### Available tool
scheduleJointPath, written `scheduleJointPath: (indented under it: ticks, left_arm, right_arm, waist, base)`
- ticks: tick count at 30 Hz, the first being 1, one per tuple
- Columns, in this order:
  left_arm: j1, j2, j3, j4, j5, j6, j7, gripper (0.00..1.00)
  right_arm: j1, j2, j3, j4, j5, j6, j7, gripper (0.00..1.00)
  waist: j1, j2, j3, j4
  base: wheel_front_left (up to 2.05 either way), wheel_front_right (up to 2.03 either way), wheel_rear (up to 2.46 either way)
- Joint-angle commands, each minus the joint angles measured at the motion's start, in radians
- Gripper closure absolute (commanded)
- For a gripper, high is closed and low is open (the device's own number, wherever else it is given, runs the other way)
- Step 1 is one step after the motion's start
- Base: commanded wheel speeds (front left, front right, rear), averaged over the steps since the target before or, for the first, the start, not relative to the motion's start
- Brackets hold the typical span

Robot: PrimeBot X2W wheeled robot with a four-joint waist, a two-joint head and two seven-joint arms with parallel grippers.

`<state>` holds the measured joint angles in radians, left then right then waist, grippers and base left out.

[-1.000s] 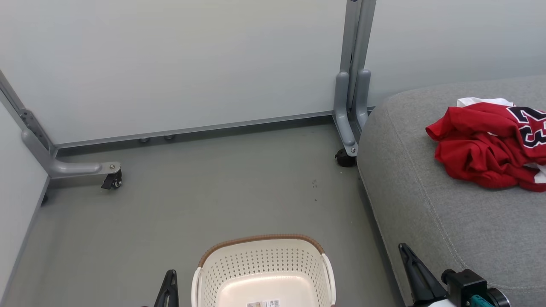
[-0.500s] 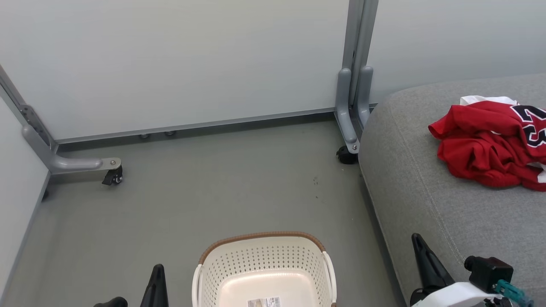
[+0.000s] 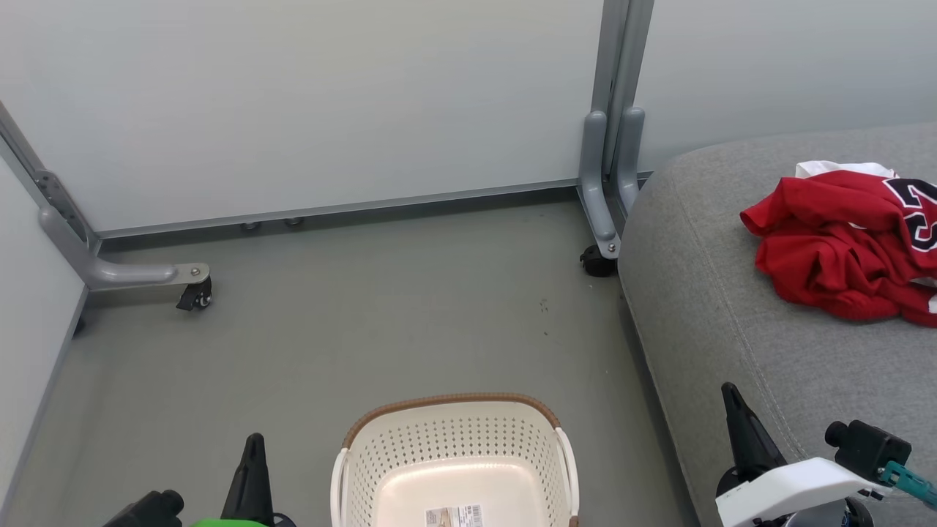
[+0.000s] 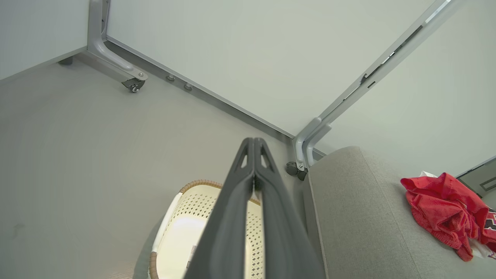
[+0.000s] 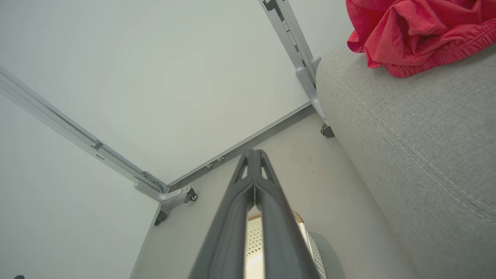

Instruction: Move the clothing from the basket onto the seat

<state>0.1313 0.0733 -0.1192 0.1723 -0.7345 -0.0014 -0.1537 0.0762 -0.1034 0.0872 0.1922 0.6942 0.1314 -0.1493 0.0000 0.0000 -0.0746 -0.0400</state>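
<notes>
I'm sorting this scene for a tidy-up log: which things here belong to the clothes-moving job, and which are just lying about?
Part of the job:
- red clothing, heaped on the grey seat
- cream basket, no clothing in the part that shows

Just there:
- partition panels
- their castor feet
- floor

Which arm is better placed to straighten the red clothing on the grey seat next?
Right, probably. The right gripper is shut at the edge of the seat, nearer the clothing; the left gripper is shut on the far side of the basket, above the floor.
</notes>
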Motion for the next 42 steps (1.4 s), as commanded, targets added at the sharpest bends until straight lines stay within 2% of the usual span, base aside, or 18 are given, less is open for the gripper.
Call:
scheduleJointPath:
  ticks: [1, 31, 42]
  left_arm:
    - [-0.035, 0.006, 0.012, -0.007, -0.038, -0.008, 0.006, 1.0]
    - [-0.125, 0.015, 0.081, 0.024, -0.421, -0.062, 0.098, 1.0]
    - [-0.151, 0.015, 0.105, 0.034, -0.527, -0.077, 0.126, 1.0]
  right_arm:
    - [-0.029, -0.003, -0.008, -0.009, 0.04, 0.0, 0.008, 1.0]
    - [-0.099, 0.006, -0.07, 0.015, 0.434, 0.0, 0.1, 1.0]
    - [-0.117, 0.01, -0.091, 0.022, 0.545, 0.0, 0.129, 1.0]
  waist:
    - [0.0, 0.0, 0.001, 0.001]
    - [0.0, 0.0, 0.027, 0.014]
    - [0.0, 0.0, 0.036, 0.018]
  base:
    - [0.0, 0.0, 0.0]
    - [0.0, 0.0, 0.0]
    - [0.0, 0.0, 0.0]
